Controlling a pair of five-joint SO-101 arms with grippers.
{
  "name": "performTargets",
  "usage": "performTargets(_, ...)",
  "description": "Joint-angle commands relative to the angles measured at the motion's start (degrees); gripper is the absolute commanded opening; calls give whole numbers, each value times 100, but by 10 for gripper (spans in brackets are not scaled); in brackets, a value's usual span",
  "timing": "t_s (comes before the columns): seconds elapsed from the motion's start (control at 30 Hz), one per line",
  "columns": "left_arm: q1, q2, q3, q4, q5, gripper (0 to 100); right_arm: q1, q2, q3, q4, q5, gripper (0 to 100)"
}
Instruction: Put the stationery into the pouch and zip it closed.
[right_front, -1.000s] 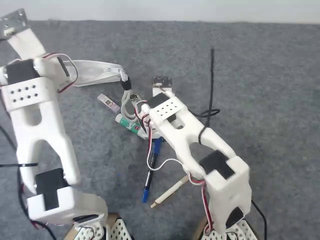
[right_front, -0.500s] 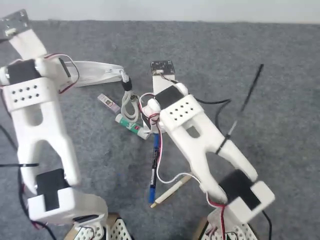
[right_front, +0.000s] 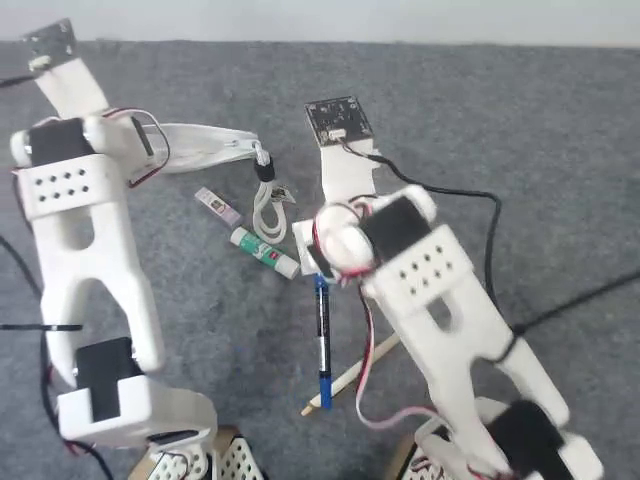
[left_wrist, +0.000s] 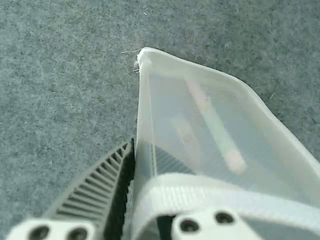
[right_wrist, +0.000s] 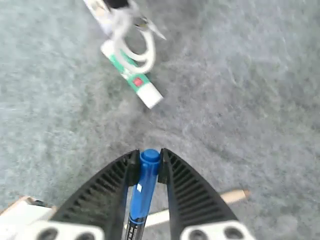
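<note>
The right pincer (right_wrist: 149, 159) is grasping the blue felt pen (right_wrist: 141, 192) near its cap. The left pincer (left_wrist: 137, 175) is clenching the translucent white zip pouch (left_wrist: 210, 135). Packing is seemingly only beginning: the green-and-white glue stick (right_front: 262, 250), lilac eraser (right_front: 217, 206) and wooden pencil (right_front: 350, 375) are lying loose on the grey surface (right_front: 540, 150). The left wrist view is showing faint stick shapes through the pouch, and I cannot tell whether they are inside or beneath.

A grey, felt-like table covering (right_front: 560, 150) is being used as the carrying surface. A white-and-green glue stick (right_front: 262, 250) is lying flat near the middle, with its green part being overlapped by a white cord loop (right_front: 268, 215). A small pink-and-white flat bar (right_front: 217, 206) is lying just beside it. A pale wooden pencil (right_front: 335, 392) is lying slantwise, well apart, toward the arm bases.
</note>
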Motion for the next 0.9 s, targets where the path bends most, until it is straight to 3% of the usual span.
performTargets(0.0, 70, -88, -22, -185, 79, 10, -330, -734, -18, -321, 70, 6)
performTargets(0.47, 70, -44, -13, -193, 79, 10, -840, -1736, -26, -2255, 97, 6)
performTargets(0.67, 70, -44, -13, -193, 79, 10, -840, -1692, -9, -3626, 1178, 6)
performTargets(0.87, 79, -35, -13, -281, 79, 10, -831, -1692, 237, -5086, 1319, 6)
